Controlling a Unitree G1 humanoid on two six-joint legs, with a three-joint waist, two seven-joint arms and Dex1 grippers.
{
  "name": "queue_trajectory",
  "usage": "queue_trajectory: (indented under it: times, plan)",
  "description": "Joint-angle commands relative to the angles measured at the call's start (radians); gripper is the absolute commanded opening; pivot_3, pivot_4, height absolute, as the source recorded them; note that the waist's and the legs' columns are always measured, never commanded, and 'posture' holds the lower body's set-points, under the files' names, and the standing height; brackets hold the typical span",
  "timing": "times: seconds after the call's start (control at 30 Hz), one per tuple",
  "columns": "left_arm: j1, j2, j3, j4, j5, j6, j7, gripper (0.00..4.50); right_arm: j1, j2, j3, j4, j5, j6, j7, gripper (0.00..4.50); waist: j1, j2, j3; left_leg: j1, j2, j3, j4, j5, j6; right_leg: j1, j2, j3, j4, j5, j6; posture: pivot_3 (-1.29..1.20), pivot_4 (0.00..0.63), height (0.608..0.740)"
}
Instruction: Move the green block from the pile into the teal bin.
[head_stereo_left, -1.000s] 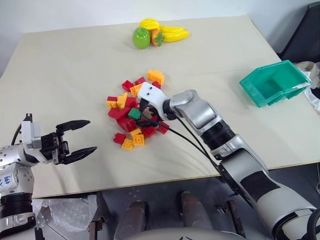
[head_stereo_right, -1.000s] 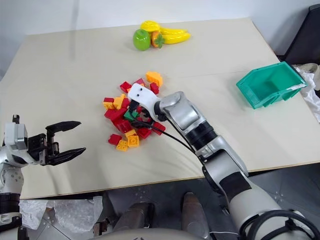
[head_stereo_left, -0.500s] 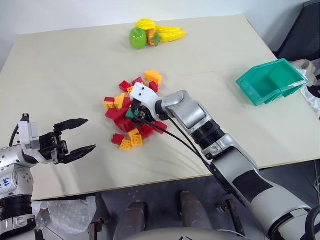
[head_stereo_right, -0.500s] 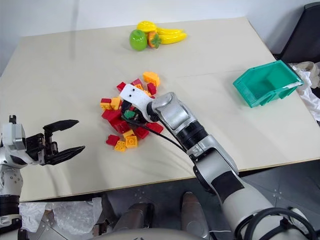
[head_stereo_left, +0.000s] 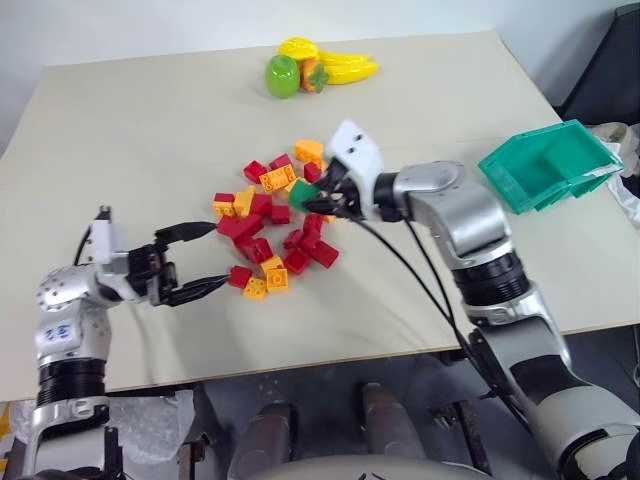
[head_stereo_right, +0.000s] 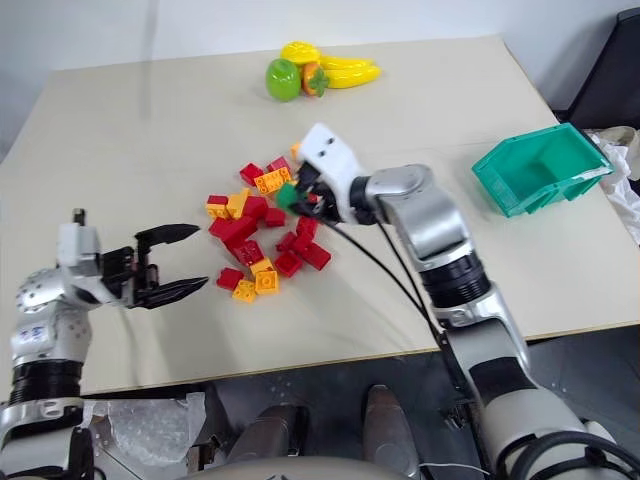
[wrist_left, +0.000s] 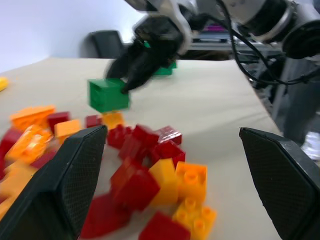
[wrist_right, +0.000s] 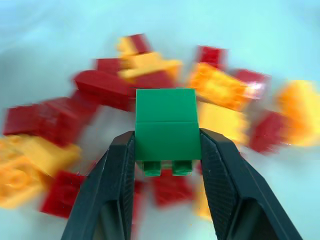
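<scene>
The right gripper (wrist_right: 167, 165) is clamped on the green block (wrist_right: 167, 131), holding it above the pile (head_stereo_left: 272, 225) at the centre of the head view, so the step in hand looks like the carry; the next move calls for swinging it across to the teal bin (head_stereo_left: 548, 165) at the right edge and letting go over its opening. The left gripper (head_stereo_left: 192, 263), fingers spread and empty, hangs at the lower left of the pile. The right wrist view shows both fingers pressing the block's sides, which the head view hides, while only the head view takes in the whole bin.

Toy fruits (head_stereo_left: 318, 65) at far table (head_stereo_left: 150, 130) edge; black chair (head_stereo_left: 605, 70) beyond right corner.
</scene>
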Motion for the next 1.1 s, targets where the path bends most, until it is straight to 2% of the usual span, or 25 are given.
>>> queue_trajectory:
  times: [0.03,0.13,0.23,0.37,0.5,0.63,0.67,0.77,0.9,1.03,1.1]
  plan:
    - [-0.06,-0.046,-0.061,0.002,0.049,-0.033,0.026,4.5,0.032,-0.131,-0.06,-0.041,-0.015,-0.123,0.036,1.47,0.008,0.0,0.0,0.0,0.0,0.0,0.0,0.0,0.0,0.0,0.0,0.0,0.0,0.0,0.0,0.0,0.15,0.74]
    - [-0.12,-0.096,-0.114,0.031,0.106,-0.055,0.067,4.5,0.044,-0.257,-0.096,0.029,-0.053,-0.225,0.03,1.47,0.012,-0.001,0.001,0.0,-0.003,0.001,0.0,0.0,0.0,0.0,0.0,0.0,-0.001,0.0,0.0,0.0,0.15,0.74]
    - [-0.161,-0.123,-0.142,0.058,0.144,-0.064,0.105,4.5,0.041,-0.33,-0.109,0.102,-0.088,-0.298,0.013,1.47,0.007,-0.001,0.001,0.0,-0.003,0.003,0.0,0.0,0.001,0.0,0.001,0.0,-0.002,0.0,0.0,0.0,0.15,0.74]
    - [-0.323,-0.23,-0.22,0.166,0.285,-0.092,0.292,4.5,0.005,-0.533,-0.141,0.377,-0.218,-0.497,-0.08,1.47,0.027,-0.002,0.002,0.0,-0.005,0.006,0.0,0.0,0.001,0.0,0.0,0.001,-0.004,0.0,0.001,0.0,0.15,0.74]
    - [-0.385,-0.279,-0.245,0.229,0.332,-0.124,0.35,4.5,-0.035,-0.572,-0.113,0.558,-0.271,-0.612,-0.111,1.47,0.029,-0.002,0.002,-0.001,-0.005,0.008,0.0,0.0,0.003,0.0,0.0,0.002,-0.005,0.002,0.004,0.0,0.15,0.74]
    - [-0.428,-0.293,-0.276,0.263,0.395,-0.113,0.42,4.5,-0.133,-0.544,-0.09,0.78,-0.349,-0.672,-0.235,1.47,0.01,-0.002,0.003,0.0,-0.004,0.01,-0.001,0.0,0.003,0.0,0.0,0.003,-0.005,0.002,0.004,0.0,0.15,0.74]
    - [-0.435,-0.297,-0.276,0.268,0.397,-0.105,0.433,4.5,-0.15,-0.535,-0.088,0.82,-0.357,-0.692,-0.251,2.18,0.007,-0.002,0.003,0.0,-0.004,0.009,-0.001,0.0,0.003,0.0,0.0,0.003,-0.005,0.002,0.004,0.0,0.15,0.74]
    - [-0.445,-0.285,-0.268,0.269,0.405,-0.031,0.475,4.5,-0.187,-0.495,-0.089,0.917,-0.358,-0.737,-0.274,2.99,0.007,-0.002,0.003,0.0,-0.004,0.009,-0.001,0.0,0.003,0.0,0.0,0.003,-0.005,0.002,0.004,0.0,0.15,0.74]
    - [-0.401,-0.239,-0.227,0.182,0.338,0.11,0.452,4.5,-0.212,-0.486,-0.105,0.934,-0.347,-0.772,-0.254,4.47,0.009,-0.001,0.003,0.0,-0.004,0.009,-0.001,0.0,0.003,0.0,0.0,0.003,-0.004,0.002,0.004,0.0,0.15,0.74]
    - [-0.328,-0.185,-0.145,0.059,0.232,0.218,0.436,4.5,-0.181,-0.469,-0.151,0.832,-0.254,-0.779,-0.117,4.47,0.01,-0.001,0.003,-0.001,-0.004,0.007,-0.001,0.0,0.003,0.0,0.0,0.003,-0.005,0.002,0.004,0.0,0.15,0.74]
    - [-0.267,-0.129,-0.095,-0.016,0.187,0.291,0.438,4.5,-0.107,-0.462,-0.174,0.702,-0.166,-0.743,0.019,4.47,0.009,-0.001,0.003,-0.001,-0.003,0.007,0.0,0.0,0.003,0.0,0.0,0.002,-0.005,0.002,0.004,0.0,0.15,0.74]
